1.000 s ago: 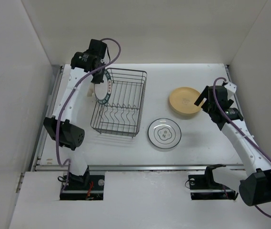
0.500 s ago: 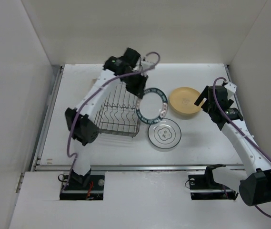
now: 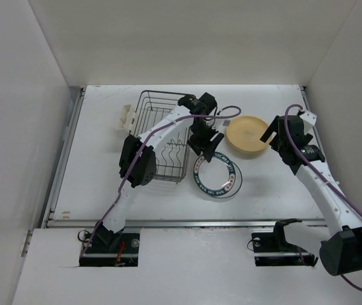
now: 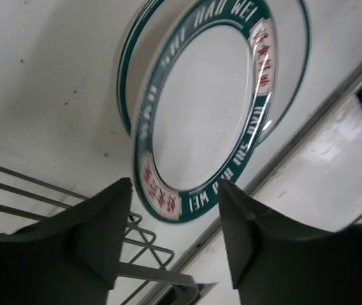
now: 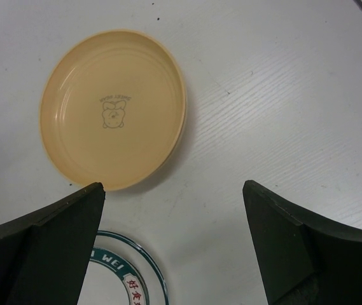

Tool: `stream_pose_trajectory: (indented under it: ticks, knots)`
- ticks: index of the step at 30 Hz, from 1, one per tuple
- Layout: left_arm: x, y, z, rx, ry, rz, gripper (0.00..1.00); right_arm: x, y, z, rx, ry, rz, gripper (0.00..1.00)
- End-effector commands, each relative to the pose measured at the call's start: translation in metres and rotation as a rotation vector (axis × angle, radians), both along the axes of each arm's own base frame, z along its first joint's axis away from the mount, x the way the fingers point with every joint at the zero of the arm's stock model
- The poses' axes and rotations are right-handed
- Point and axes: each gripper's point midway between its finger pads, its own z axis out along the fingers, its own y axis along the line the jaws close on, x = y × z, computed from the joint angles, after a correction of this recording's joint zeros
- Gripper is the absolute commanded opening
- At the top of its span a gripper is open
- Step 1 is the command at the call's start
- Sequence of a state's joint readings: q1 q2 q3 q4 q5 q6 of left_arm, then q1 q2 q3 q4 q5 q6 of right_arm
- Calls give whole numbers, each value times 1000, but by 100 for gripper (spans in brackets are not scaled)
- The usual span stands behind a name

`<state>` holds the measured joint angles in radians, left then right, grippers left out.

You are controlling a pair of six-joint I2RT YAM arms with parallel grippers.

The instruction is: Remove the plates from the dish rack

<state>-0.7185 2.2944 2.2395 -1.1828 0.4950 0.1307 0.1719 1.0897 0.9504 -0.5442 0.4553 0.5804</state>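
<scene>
Two green-rimmed plates (image 3: 217, 176) lie stacked at centre frame, our left gripper (image 3: 205, 141) having carried one from the dish rack (image 3: 161, 136) and parted its fingers, our right gripper (image 3: 273, 135) gaping wide; unloading looks nearly done.

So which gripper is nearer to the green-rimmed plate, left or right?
Left. The left gripper hangs open just over the far-left edge of the green-rimmed plate; the right gripper is off to its right, beside the tan plate.

Green-rimmed plate (image 4: 206, 108) lies a bit blurry on top of a second plate (image 4: 122, 76). Pincer (image 4: 174, 190) is spread apart in front of it, dish rack (image 4: 15, 190) wires bottom left.
</scene>
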Motion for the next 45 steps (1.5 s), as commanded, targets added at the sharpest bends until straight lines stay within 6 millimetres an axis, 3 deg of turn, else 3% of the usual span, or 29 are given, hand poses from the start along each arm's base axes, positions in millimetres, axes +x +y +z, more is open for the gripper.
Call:
stream_pose_trajectory:
  ticks: [1, 3, 7, 13, 14, 16, 17, 18, 20, 21, 22, 23, 24, 25, 26, 27, 28, 29, 33, 36, 38, 45]
  knots:
    - [-6, 4, -3, 94, -65, -57, 57, 1, -1, 6, -6, -25, -14, 95]
    - [-6, 6, -8, 147, -105, -96, 68, 3, -1, 4, -6, -24, -14, 95]
    - [3, 8, 15, 161, -231, -88, 85, 5, 0, 5, -6, -24, -14, 95]
    - [17, 22, 100, 28, -420, 18, 94, 7, 0, 7, -5, -33, -14, 95]
    - [25, 40, 119, 11, -450, 91, 96, 5, 0, 3, -6, -24, -14, 95]
    - [40, 60, 138, -4, -496, 185, 97, 5, 0, 3, -6, -24, -14, 95]
    - [48, 76, 142, 12, -512, 244, 97, 6, 0, 0, -8, -15, -14, 95]
    - [59, 101, 158, 39, -580, 334, 99, 6, 0, 0, -8, -15, -14, 95]
    - [91, 155, 170, 100, -653, 542, 99, 6, -5, -2, -29, -9, -38, 95]
    - [97, 181, 167, 157, -668, 620, 99, 6, -8, 2, -33, -15, -57, 95]
    - [109, 235, 178, 243, -727, 772, 99, 4, -12, 2, -42, -12, -81, 97]
    - [111, 261, 180, 285, -735, 847, 99, 3, -21, 5, -73, -11, -129, 98]
    - [109, 286, 173, 330, -716, 927, 99, 2, -26, 11, -79, -27, -163, 98]
    - [106, 311, 180, 353, -736, 1005, 99, 0, -32, 16, -96, -34, -198, 100]
    - [103, 350, 179, 390, -718, 1107, 99, -4, -46, 27, -143, -51, -272, 100]
    - [99, 371, 171, 414, -700, 1182, 99, -6, -52, 31, -145, -67, -334, 100]
    - [94, 390, 170, 426, -694, 1243, 99, -8, -59, 35, -165, -71, -389, 100]
    - [81, 425, 176, 444, -697, 1351, 99, -17, -67, 36, -197, -47, -440, 100]
    - [48, 484, 164, 509, -648, 1521, 99, -24, -87, 65, -275, -72, -585, 100]
    - [32, 499, 154, 523, -621, 1567, 99, -22, -88, 64, -279, -55, -618, 100]
    - [30, 497, 146, 513, -617, 1563, 99, -22, -89, 63, -299, -34, -620, 100]
    - [27, 490, 149, 472, -634, 1547, 99, -25, -89, 61, -291, -36, -628, 100]
